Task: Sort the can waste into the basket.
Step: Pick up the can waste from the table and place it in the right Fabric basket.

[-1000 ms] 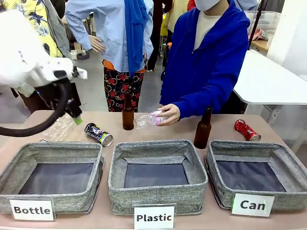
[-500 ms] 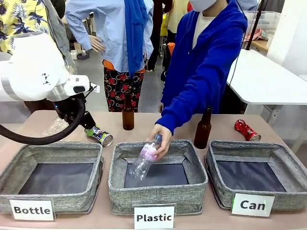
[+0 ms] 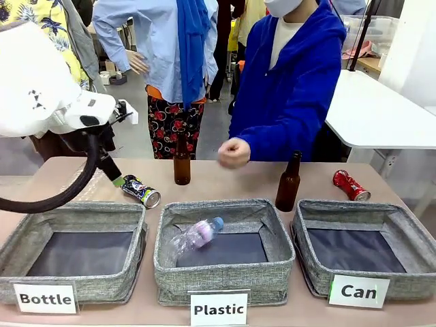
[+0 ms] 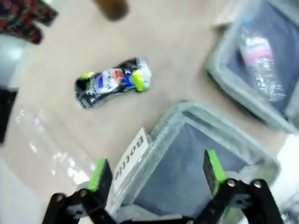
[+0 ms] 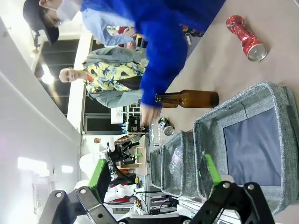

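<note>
At the far left, the left fingers (image 3: 112, 174) are hanging spread wide and holding nothing, above the back rim of the Bottle basket (image 3: 68, 211). Their green tips are pointing down toward the black can (image 3: 141, 191). That can is lying on its side on the table (image 3: 225, 184), just behind the gap between the Bottle basket and the Plastic basket (image 3: 225, 204). In the left wrist view it is sitting in the upper left, well ahead of the pads and not between them.

Moving to the middle, a clear plastic bottle (image 3: 197, 235) is resting inside the Plastic basket. A person's hand (image 3: 234, 152) is hovering closed above the table behind it. Two brown bottles (image 3: 181, 163) are standing upright on the table, one on either side of that hand.

Toward the right, the red can (image 3: 351, 184) is lying on the table behind the Can basket (image 3: 409, 221), close to its back rim but outside it. That basket's dark floor is showing bare.

The right fingers (image 5: 155, 171) are also standing spread and empty, pointing nearly level out over the table.

So the can sorting is looking not yet begun: both cans are waiting on the table and neither is gripped. The left arm appears to be lining up on the black can first. That can is facing a long carry across to the right-hand basket, and the red can is remaining after that.
</note>
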You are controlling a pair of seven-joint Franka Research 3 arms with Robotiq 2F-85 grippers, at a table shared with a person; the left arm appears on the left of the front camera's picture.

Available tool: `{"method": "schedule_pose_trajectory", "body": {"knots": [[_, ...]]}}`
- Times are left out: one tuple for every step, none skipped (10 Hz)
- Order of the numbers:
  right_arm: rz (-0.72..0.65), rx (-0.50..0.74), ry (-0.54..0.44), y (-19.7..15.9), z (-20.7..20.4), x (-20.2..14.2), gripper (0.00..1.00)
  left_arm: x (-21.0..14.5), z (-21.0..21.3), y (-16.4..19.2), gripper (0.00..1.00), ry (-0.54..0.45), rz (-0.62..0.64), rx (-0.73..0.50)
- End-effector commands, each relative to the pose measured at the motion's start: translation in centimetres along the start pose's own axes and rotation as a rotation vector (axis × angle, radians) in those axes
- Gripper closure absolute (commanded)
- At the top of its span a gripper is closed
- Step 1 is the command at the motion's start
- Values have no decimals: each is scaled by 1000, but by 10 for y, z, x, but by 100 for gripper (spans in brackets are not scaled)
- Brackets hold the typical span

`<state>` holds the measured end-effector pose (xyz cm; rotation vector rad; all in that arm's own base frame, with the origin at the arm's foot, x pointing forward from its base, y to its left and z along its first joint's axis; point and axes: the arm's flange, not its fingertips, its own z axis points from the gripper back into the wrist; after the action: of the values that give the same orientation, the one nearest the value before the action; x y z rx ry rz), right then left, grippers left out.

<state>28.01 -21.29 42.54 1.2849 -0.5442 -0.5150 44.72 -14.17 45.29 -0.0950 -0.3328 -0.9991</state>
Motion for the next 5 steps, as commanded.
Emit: {"method": "schedule_pose_trajectory", "body": {"knots": [[16,22,-8,2,0,2,0,-20,-2,27,0,7,-622,-273],[16,22,-8,2,0,2,0,-22,1,33,0,-12,-831,-369],[16,22,-8,2,0,2,0,-17,-2,34,0,-33,-1079,-463],[16,22,-8,2,0,2,0,-8,-7,36,0,3,-1261,-555],[16,22,-8,2,0,2,0,5,-12,35,0,-1,-1371,-625]]}}
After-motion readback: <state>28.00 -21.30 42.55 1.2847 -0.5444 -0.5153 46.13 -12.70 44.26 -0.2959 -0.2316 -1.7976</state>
